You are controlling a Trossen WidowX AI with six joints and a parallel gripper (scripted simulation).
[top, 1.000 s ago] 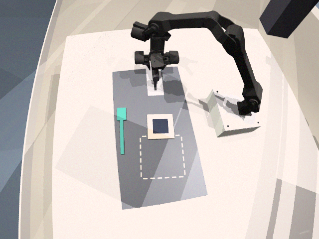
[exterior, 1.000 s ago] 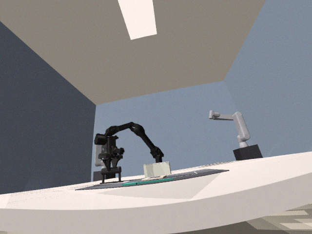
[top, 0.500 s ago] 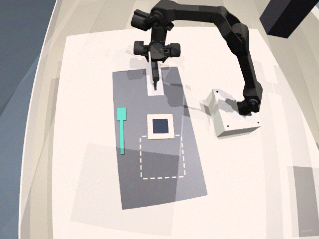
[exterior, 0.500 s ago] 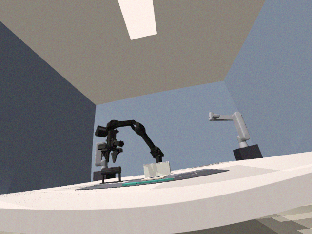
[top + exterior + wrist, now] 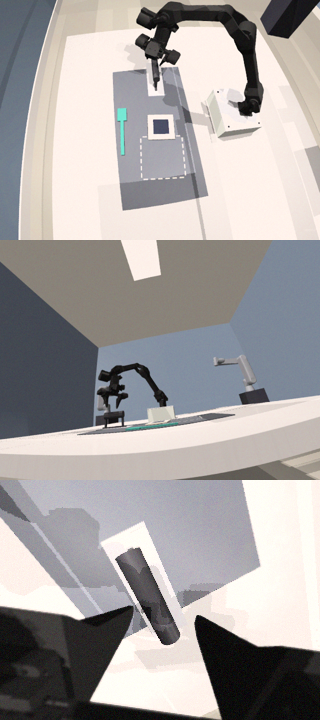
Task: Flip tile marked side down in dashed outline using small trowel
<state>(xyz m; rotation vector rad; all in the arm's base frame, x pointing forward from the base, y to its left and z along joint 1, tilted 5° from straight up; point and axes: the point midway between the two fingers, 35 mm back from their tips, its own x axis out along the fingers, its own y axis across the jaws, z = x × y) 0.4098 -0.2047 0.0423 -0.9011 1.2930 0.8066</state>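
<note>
The small trowel, a white plate with a raised black bar handle (image 5: 155, 72) (image 5: 113, 414) (image 5: 142, 587), lies at the far end of the grey mat (image 5: 131, 93), partly past its edge. My gripper (image 5: 111, 407) (image 5: 164, 614) is open and empty above the handle, its fingers spread to either side and the handle slanted between them in the wrist view. The tile (image 5: 150, 127) (image 5: 158, 422) lies flat with its dark square mark (image 5: 160, 126) facing up. Its near edge slightly overlaps the far line of the dashed outline (image 5: 160, 178).
A teal flat spatula (image 5: 122, 136) (image 5: 152, 426) lies along the left of the mat in the top view. A pale box (image 5: 215, 113) (image 5: 160, 414) stands right of the mat, with the arm's base on it. Other grey arms (image 5: 246, 369) show in the background.
</note>
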